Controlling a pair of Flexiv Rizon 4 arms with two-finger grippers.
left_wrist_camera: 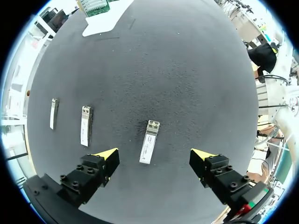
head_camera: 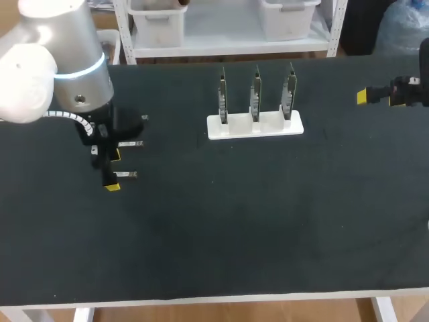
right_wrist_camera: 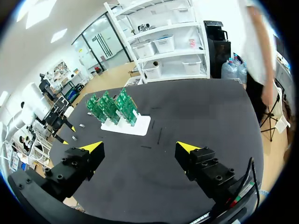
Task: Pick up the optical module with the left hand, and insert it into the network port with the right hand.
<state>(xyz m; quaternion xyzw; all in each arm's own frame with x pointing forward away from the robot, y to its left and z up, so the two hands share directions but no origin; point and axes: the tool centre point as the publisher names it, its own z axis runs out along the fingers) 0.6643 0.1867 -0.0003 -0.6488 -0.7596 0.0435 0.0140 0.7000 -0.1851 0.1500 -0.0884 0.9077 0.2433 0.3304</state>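
Optical module point(left_wrist_camera: 149, 148): lies flat on the black table point(head_camera: 255, 221), on its left side, between the fingers of my left gripper point(left_wrist_camera: 155, 154). There is a gap on both sides and no contact.
Left gripper state: released, fingers spread wide, yellow tips pointing down at the table to either side of the module. I hold nothing.
Other modules: two more. The second module point(left_wrist_camera: 85, 126) sits just beyond the outer side of one finger. The third module point(left_wrist_camera: 54, 113) is a little further out on that same side. All three lie roughly parallel and apart from each other.
White holder point(head_camera: 255, 125): mid-table toward the far edge, well apart from the modules.
Green boards point(head_camera: 255, 90): three, upright in the holder, side by side.
Right gripper point(right_wrist_camera: 140, 147): released, fingers wide apart, nothing between them. It is at the table's right side toward the far edge, well apart from the holder, and looks across the table at the boards.
Left arm point(head_camera: 60, 74): comes in from the far left corner, wrist above the modules.
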